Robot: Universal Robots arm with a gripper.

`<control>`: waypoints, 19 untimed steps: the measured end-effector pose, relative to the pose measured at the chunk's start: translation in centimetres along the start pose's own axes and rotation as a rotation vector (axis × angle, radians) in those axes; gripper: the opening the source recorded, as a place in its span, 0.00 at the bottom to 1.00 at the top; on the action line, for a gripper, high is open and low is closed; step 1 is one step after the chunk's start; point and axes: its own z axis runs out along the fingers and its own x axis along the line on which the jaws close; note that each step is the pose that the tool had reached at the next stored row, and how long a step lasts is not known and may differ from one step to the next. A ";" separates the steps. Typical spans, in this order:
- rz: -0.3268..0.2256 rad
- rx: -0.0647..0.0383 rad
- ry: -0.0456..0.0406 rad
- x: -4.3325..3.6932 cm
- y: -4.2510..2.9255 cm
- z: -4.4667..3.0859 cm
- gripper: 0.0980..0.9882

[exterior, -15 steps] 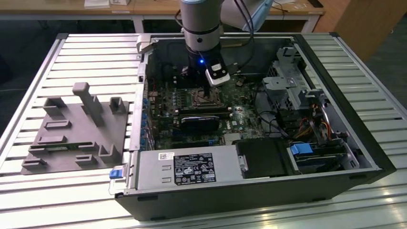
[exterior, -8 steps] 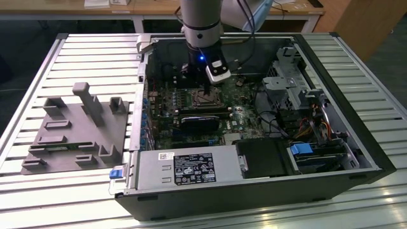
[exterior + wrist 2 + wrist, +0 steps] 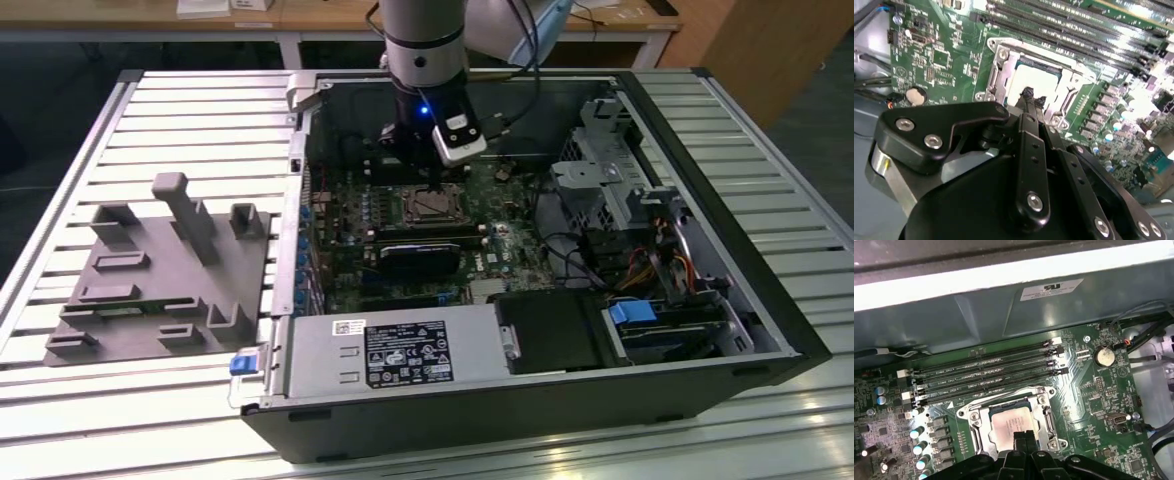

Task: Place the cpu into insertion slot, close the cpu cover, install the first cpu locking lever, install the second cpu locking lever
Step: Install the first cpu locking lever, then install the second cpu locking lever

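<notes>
In both wrist views, the gripper (image 3: 1021, 436) overlaps the cpu (image 3: 1010, 421).

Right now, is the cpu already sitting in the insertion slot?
Yes, in the first wrist view the cpu lies flat inside the insertion slot, its pale metal top framed by the silver rim.

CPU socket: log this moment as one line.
cpu seated in slot | cover closed | pincer shut, tips at cover edge | memory slots empty
</notes>
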 end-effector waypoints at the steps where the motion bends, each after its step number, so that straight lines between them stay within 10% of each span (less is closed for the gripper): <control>1: 0.000 0.000 0.0001 0.00 0.00 0.00 0.00; 19: 0.002 -0.012 0.0032 0.00 0.00 -0.01 0.00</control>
